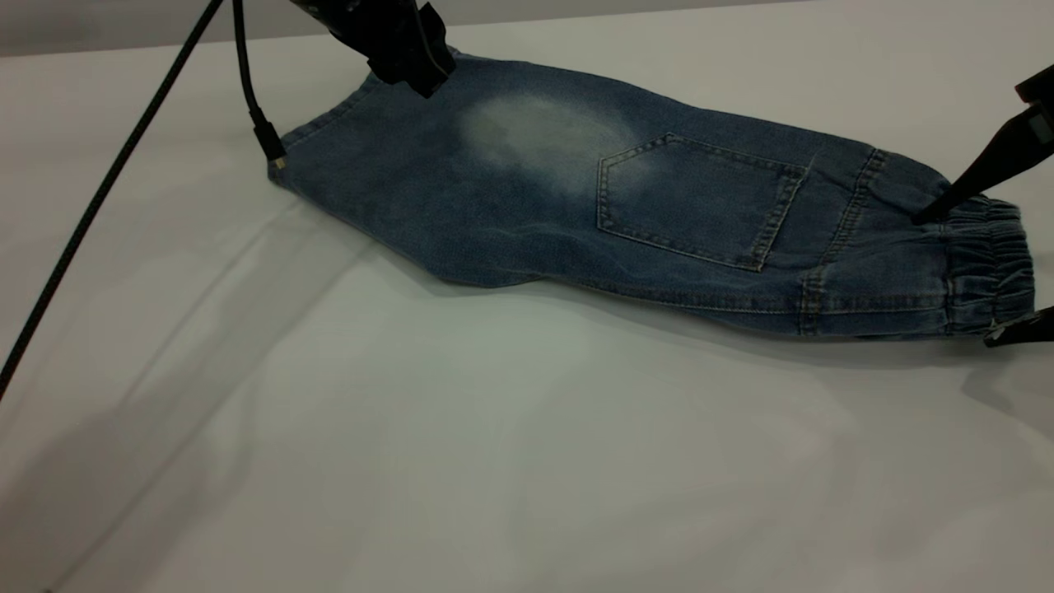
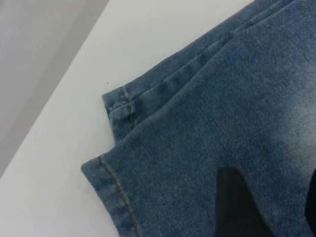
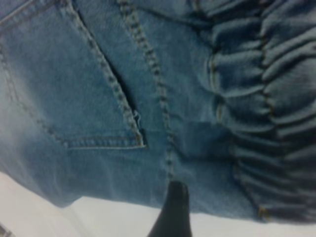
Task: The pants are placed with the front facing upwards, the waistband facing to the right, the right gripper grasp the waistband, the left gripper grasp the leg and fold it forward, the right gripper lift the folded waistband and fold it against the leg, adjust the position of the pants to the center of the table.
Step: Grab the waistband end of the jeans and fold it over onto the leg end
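I see bare white tabletop [image 1: 494, 461] open before the blue denim pants [image 1: 527, 222]; black cables [image 1: 99, 193] cross my left side.

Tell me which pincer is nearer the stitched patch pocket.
Right. The right pincer straddles the ruffled denim waistband beside the pocket; the left pincer sits over the far leg hem.

No legible txt anywhere.

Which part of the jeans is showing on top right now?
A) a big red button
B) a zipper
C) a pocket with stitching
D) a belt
C: a stitched patch pocket lies on the upward side of the pants, between the pale faded patch and the ruffled waistband; no zipper, button or belt shows.
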`<control>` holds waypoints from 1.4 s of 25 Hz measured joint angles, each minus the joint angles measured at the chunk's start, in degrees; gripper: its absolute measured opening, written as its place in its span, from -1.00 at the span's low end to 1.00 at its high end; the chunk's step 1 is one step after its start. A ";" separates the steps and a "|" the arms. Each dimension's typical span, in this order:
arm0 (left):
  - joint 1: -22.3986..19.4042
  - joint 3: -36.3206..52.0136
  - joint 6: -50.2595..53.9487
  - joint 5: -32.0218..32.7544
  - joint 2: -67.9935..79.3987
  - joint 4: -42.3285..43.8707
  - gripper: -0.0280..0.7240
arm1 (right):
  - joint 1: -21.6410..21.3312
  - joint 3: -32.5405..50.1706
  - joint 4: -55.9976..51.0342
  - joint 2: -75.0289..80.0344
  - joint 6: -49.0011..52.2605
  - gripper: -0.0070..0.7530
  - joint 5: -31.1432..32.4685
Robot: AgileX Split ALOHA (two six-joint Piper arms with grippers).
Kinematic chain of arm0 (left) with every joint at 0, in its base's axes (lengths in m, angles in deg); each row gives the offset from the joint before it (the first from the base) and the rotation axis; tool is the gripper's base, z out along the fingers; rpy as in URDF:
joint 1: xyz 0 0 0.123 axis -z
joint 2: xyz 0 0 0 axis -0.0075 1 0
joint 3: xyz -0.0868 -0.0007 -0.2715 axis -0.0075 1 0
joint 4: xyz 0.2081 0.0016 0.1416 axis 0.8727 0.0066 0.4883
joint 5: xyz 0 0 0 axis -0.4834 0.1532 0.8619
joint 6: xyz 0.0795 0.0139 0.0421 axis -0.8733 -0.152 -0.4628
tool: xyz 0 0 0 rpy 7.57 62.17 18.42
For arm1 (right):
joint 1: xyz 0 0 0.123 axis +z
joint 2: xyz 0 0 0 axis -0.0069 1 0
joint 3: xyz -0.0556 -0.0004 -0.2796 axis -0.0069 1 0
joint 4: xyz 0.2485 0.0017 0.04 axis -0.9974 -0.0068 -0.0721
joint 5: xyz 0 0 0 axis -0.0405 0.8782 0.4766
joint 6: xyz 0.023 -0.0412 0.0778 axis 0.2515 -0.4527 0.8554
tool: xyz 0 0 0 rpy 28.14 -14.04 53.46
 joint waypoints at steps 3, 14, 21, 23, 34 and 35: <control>0.00 0.00 0.00 0.00 0.00 -0.22 -0.03 | 0.00 -0.75 -0.30 1.73 0.56 0.57 0.19; 0.00 0.00 0.05 1.13 0.00 -0.24 -0.03 | -0.01 -3.46 -0.03 4.41 3.20 0.57 -2.74; 0.38 0.00 0.05 4.57 0.00 -0.24 -0.03 | -0.01 -3.41 -0.45 4.36 3.19 0.47 -3.04; 1.09 0.00 -0.02 5.28 0.00 -0.89 -0.03 | -0.01 -3.41 -0.64 4.36 3.13 0.35 -3.11; 8.30 0.00 -10.38 5.44 2.37 -14.84 -0.03 | -0.01 -3.41 -2.91 4.36 1.69 -0.57 -3.59; 8.60 0.00 -11.31 5.16 2.75 -16.44 -0.03 | -0.01 -3.41 -2.91 4.36 0.89 -0.64 -3.59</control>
